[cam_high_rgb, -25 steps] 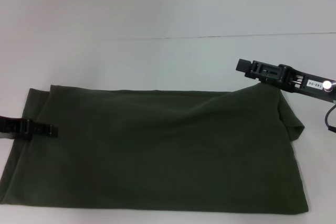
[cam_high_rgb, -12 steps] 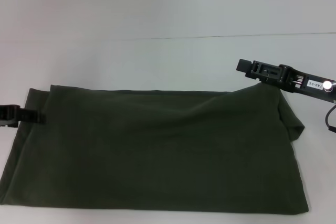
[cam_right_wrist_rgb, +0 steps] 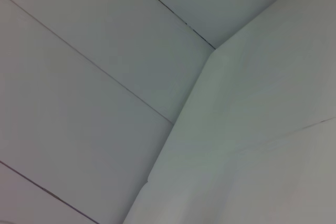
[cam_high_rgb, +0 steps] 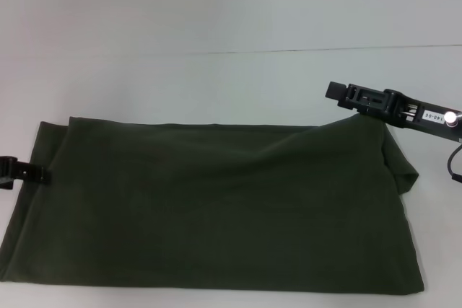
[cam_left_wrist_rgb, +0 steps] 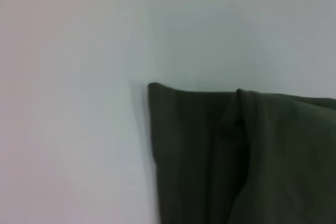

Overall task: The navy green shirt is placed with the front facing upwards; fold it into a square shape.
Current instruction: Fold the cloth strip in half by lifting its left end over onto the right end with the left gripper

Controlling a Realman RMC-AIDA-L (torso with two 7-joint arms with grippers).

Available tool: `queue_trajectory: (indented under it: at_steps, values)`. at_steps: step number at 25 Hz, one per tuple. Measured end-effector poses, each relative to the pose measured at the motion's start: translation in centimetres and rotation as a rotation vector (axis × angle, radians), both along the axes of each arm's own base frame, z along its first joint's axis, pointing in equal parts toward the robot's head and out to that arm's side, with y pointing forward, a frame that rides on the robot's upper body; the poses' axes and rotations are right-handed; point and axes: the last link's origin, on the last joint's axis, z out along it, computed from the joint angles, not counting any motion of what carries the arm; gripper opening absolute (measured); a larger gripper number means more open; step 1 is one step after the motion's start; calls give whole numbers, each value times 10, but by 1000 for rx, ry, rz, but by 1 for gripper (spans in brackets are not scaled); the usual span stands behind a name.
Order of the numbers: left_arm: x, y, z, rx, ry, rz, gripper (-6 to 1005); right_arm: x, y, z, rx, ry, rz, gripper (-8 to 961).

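A plain white tabletop (cam_high_rgb: 231, 77) runs back to a thin seam line, with pale wall behind. On it the navy green shirt (cam_high_rgb: 216, 207), a large dark olive cotton piece already doubled into a long band, lies across the near half of the head view from about 9 o'clock to 3 o'clock; no lettering shows.

Over the last second the left gripper (cam_high_rgb: 29, 173), a black clamp at 9 o'clock, has slid outward over the cloth: it sat well onto the band's left end, then nearer its edge, and now its fingers still reach in over that end, past the hem. I cannot tell whether its fingers are wide or narrow. That reads as a release and retreat, so the left end looks set down and that fold finished on this side.

The right gripper (cam_high_rgb: 361, 99), at 2 o'clock, has not moved and stays raised with the shirt's right corner tented up to it, fingers seemingly pinched on the cloth. The crosswise fold toward a square is probably next.

The left wrist view alone shows the band's left corner (cam_left_wrist_rgb: 199, 145) lying flat with layered edges. The right wrist view shows only white panels and seams, no shirt.
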Motion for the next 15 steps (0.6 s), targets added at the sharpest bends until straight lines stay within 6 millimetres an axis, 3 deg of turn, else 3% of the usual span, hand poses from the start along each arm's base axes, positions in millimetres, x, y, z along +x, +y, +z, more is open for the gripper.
queue_trajectory:
  at_steps: [15]
  values:
    - [-3,1,-1,-30,55,13,832,-1,0,-2,-7,3,-2,689]
